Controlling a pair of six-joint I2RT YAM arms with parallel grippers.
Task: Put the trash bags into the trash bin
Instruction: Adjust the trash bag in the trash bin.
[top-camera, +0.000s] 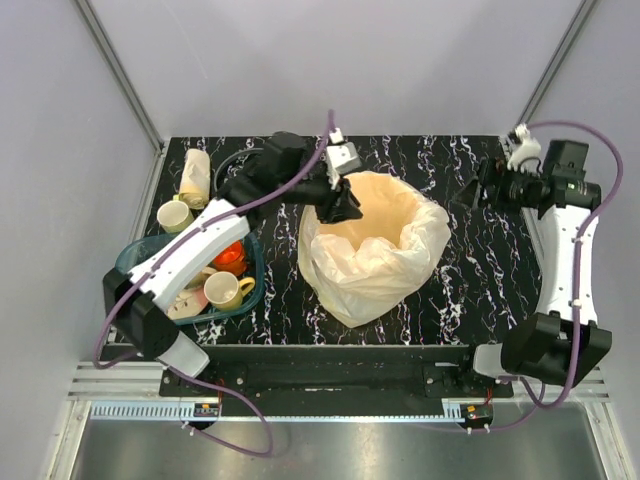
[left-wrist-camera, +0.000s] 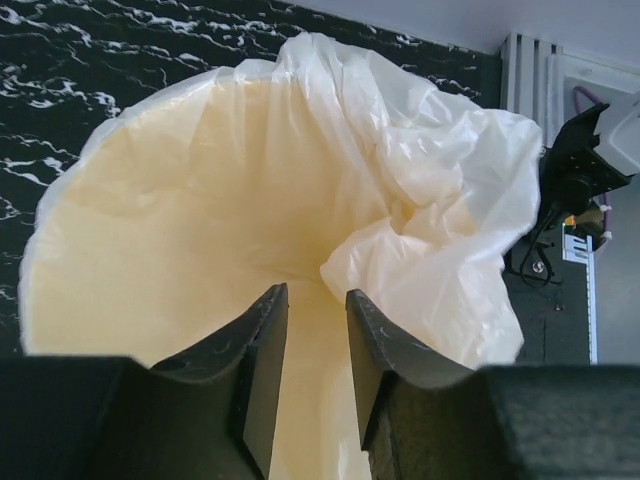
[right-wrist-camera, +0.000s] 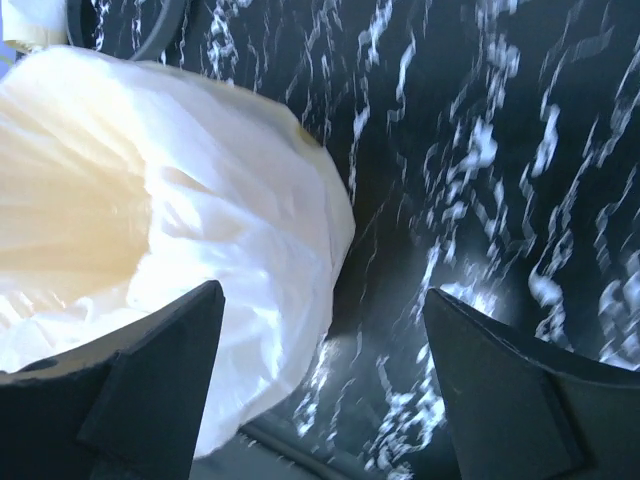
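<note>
The trash bag (top-camera: 372, 255) is a pale yellowish film spread open at the table's middle. It lines and drapes over the trash bin, whose round mouth shows through the film (top-camera: 375, 210); its rim band and walls are hidden. My left gripper (top-camera: 340, 205) hangs over the far-left rim, its jaws a narrow gap apart with nothing between them. In the left wrist view (left-wrist-camera: 316, 292) it points into the lined hollow (left-wrist-camera: 200, 200). My right gripper (top-camera: 470, 195) is wide open and empty, right of the bag. In the right wrist view (right-wrist-camera: 320, 300) the bag (right-wrist-camera: 170, 200) lies to its left.
A teal dish tray (top-camera: 258, 272) at the left holds a cream cup (top-camera: 225, 290) and an orange item (top-camera: 230, 256). Another cup (top-camera: 175, 215) and a pale roll (top-camera: 195, 175) lie at the far left. A dark ring (top-camera: 240, 158) lies to the right of them. The black marbled tabletop (top-camera: 490, 270) ends at side walls.
</note>
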